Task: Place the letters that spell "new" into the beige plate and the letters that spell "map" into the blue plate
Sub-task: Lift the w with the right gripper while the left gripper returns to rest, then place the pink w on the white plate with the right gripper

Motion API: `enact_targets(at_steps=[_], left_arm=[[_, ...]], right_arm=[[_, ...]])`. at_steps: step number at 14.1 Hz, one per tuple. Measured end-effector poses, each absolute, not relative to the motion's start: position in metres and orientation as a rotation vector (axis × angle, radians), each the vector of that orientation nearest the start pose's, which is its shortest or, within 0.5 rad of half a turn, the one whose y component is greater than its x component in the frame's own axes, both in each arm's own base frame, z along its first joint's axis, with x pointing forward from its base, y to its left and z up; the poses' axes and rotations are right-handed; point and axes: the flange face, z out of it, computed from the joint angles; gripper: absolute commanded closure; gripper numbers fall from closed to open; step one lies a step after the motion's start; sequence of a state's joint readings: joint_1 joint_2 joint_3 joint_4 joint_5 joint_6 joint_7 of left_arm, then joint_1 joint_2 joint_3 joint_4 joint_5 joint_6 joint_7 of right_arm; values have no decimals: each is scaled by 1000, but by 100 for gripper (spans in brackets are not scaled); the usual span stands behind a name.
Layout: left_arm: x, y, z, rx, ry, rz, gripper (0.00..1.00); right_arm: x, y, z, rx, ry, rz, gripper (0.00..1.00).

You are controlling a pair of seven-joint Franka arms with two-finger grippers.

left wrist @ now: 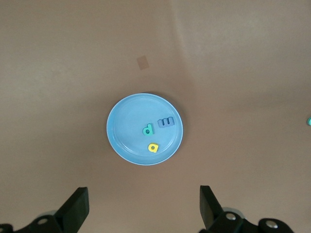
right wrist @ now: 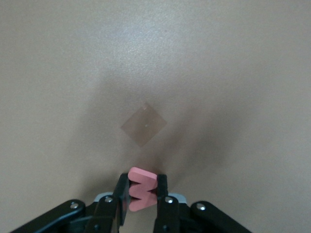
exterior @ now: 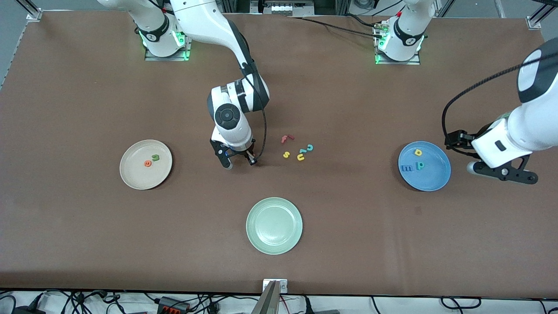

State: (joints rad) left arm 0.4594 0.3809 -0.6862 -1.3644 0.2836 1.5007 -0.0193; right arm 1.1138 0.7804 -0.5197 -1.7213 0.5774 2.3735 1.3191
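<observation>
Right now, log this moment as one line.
right gripper: shut on pink w, over table | left gripper: open, drawing back from blue plate | beige plate: n, e in

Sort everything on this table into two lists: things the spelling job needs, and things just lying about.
Needed: beige plate holding green n and orange e; pink w in the right gripper; blue plate holding m, a, p.

Lying about: pale green plate; red f, yellow s, yellow u, teal c.

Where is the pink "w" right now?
The pink "w" is pinched in the right gripper, low over the bare table between the beige plate and the loose letters, as the right wrist view shows.
</observation>
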Motion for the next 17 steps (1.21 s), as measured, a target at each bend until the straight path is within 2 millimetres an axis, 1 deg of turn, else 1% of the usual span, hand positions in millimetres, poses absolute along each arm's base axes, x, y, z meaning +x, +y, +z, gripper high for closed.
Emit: enact_targets(at_steps=[2, 4, 5, 7, 9, 11, 12, 14, 17], left_arm=[[628, -43, 544, -3091, 222, 224, 0], [617, -34, 556, -3127, 133, 201, 0], [611, -27, 560, -3138, 90, 167, 0], [592, -16, 565, -3140, 27, 50, 0], [566, -13, 573, -3129, 17, -25, 0], [545, -21, 583, -3123, 66, -49, 0], [539, -25, 586, -3121, 94, -54, 0], [537, -30, 585, -3119, 131, -47, 0], [538, -33, 585, -3119, 153, -43, 0]], right_arm=[[531, 404, 180, -2743, 1452, 27, 88], [538, 397, 184, -2787, 1360, 5, 88], [545, 389, 187, -2812, 1315, -11, 88], [560, 364, 196, -2898, 1199, -18, 88], [578, 325, 209, -3013, 1049, 13, 88], [595, 279, 228, -3118, 876, 69, 88], [602, 255, 237, -3159, 795, 110, 88], [610, 207, 250, -3213, 634, 224, 88], [616, 147, 253, -3232, 435, 346, 88]])
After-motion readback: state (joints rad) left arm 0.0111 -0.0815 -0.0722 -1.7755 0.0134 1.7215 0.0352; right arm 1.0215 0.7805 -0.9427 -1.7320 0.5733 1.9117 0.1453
